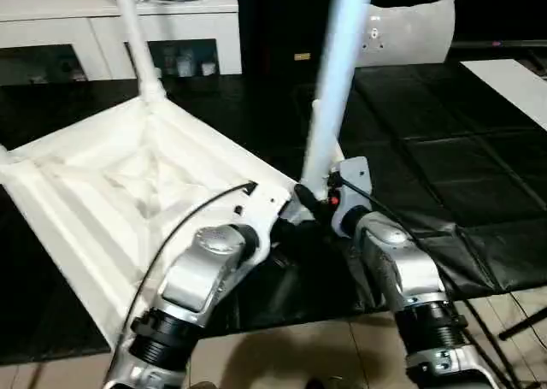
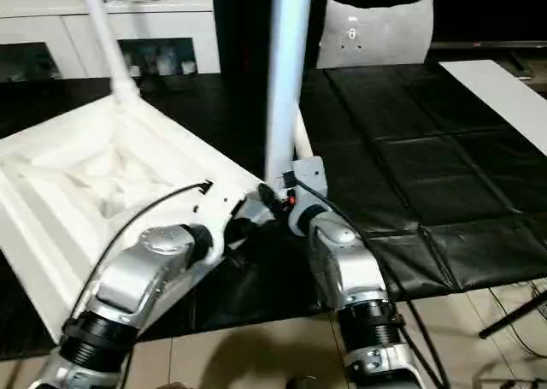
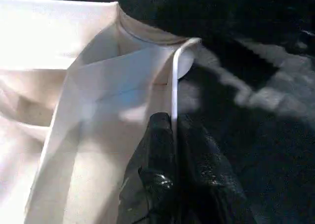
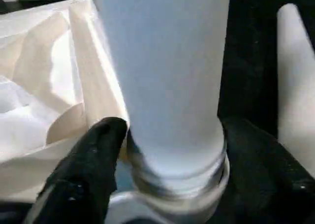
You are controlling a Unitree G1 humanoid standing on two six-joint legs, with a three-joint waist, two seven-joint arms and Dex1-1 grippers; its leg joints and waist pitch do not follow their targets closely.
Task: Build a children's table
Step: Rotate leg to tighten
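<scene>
On the black mat [image 1: 479,175] the table top [image 1: 102,192] lies upside down, ribbed white plastic, with one leg [image 1: 137,38] standing at the far corner. The left gripper [image 3: 172,135] pinches its thin rim shut, while the right gripper [image 4: 170,150] straddles the base of the near leg [image 1: 338,73], fingers [image 4: 96,150] at either side, grip unclear. Likely leg-screwing step: the smooth tapered tube's threaded end needs twisting home in the round socket.

Legs [image 1: 335,90] upright in upturned top [image 1: 102,192] — corners
</scene>
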